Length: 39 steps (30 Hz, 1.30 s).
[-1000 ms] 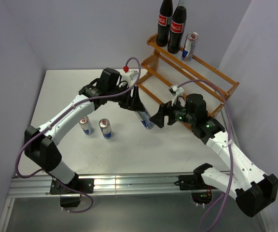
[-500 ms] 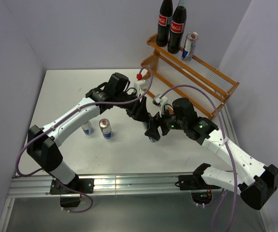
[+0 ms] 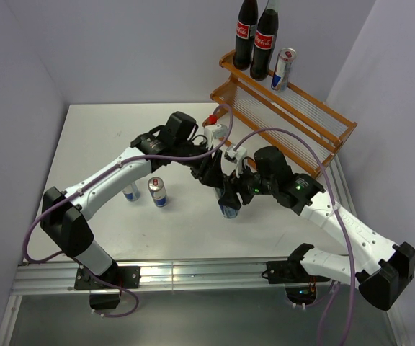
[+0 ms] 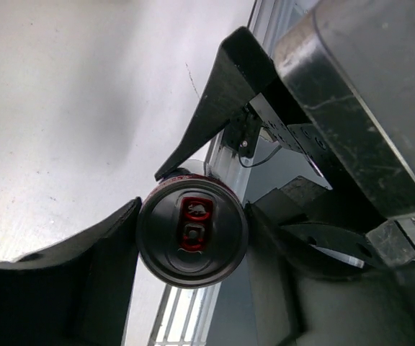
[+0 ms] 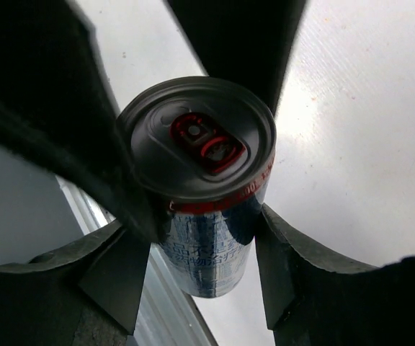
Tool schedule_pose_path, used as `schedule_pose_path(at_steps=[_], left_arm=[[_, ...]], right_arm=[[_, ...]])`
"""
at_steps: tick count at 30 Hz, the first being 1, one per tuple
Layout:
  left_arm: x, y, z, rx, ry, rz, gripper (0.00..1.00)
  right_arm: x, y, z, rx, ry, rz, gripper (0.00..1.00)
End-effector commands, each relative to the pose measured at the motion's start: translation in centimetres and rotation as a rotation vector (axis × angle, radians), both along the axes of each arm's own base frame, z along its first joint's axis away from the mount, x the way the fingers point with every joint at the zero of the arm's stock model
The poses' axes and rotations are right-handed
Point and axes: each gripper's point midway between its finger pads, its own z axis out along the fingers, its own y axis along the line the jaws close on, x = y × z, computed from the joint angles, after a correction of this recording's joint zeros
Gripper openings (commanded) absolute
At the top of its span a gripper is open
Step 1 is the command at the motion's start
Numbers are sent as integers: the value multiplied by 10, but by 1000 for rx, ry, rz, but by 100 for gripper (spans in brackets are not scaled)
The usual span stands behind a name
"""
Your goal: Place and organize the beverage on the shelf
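Right gripper (image 5: 202, 238), having closed in, is flanking the can (image 3: 228, 210) that the left gripper (image 4: 192, 238) is releasing, apparently for handover toward the shelf (image 3: 301, 101); right has clamped onto it.

Left arm (image 3: 114, 176) and right arm (image 3: 346, 225) clad in white shells, joints housed in black, purple cables (image 3: 29, 229) looped along each, green lights (image 3: 296, 186) lit on the right wrist, a red cap (image 3: 210, 120) fitted to the left wrist's white plug, fingers (image 5: 110, 285) moulded as matte black wedges
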Motion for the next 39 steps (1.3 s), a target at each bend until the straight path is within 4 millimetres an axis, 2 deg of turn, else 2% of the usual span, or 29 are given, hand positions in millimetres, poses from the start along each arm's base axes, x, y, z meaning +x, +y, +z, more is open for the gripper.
schedule_pose_path(at_steps=[1,2,4,5,7,9,12,15,16,17,18,19,20,23,24,25,26,27,28,31,34,35,36,37,38,39], left_arm=[[0,-9,39,-129,-98,-35,73],[3,-9,41,-132,-110,-22,81],[7,-9,49,-145,-136,4,99],[9,-9,51,-145,-142,16,100],[15,-8,61,-156,-149,56,100],[23,-6,70,-176,-151,92,100],[46,7,88,-226,-133,206,99],[84,41,103,-263,-110,421,99],[104,63,107,-258,-126,550,99],[113,74,110,-251,-148,613,100],[117,84,109,-229,-160,668,100],[120,96,117,-225,-192,725,100],[132,112,119,-195,-229,840,100],[139,149,121,-125,-288,1036,99],[139,159,122,-111,-305,1077,99],[131,165,122,-98,-311,1079,99],[132,175,122,-80,-333,1122,100],[131,183,122,-62,-352,1149,100],[124,190,122,-48,-372,1154,100],[108,202,112,4,-396,1140,99],[92,219,93,63,-427,1147,100],[90,223,89,71,-439,1152,100],[87,228,72,112,-443,1151,100],[81,235,75,94,-470,1170,100],[78,239,72,92,-481,1180,100],[78,240,61,99,-488,1180,100]], right_arm=[[-1,13,45,117,-112,53,0],[-2,13,44,125,-114,46,0],[0,14,57,172,-172,42,0],[0,13,54,176,-181,39,0],[3,13,64,219,-207,8,0],[6,12,64,227,-224,-17,0],[16,7,63,226,-247,-78,0],[28,2,66,237,-270,-161,0],[32,-1,68,243,-281,-192,0],[41,-8,68,240,-288,-268,0],[46,-11,72,251,-307,-304,0],[51,-16,76,260,-323,-350,0],[61,-26,76,257,-336,-437,0],[73,-41,87,293,-391,-550,0],[80,-50,96,311,-432,-615,0],[82,-55,101,323,-450,-643,0],[84,-60,101,317,-471,-667,0],[87,-63,109,336,-505,-687,0],[88,-68,114,341,-525,-706,0],[93,-74,125,343,-581,-716,0],[101,-86,139,327,-633,-748,0],[101,-87,149,335,-655,-728,0],[104,-89,153,336,-657,-728,0],[113,-100,155,319,-663,-754,0],[114,-98,167,339,-670,-715,0],[119,-105,171,336,-679,-730,0]])
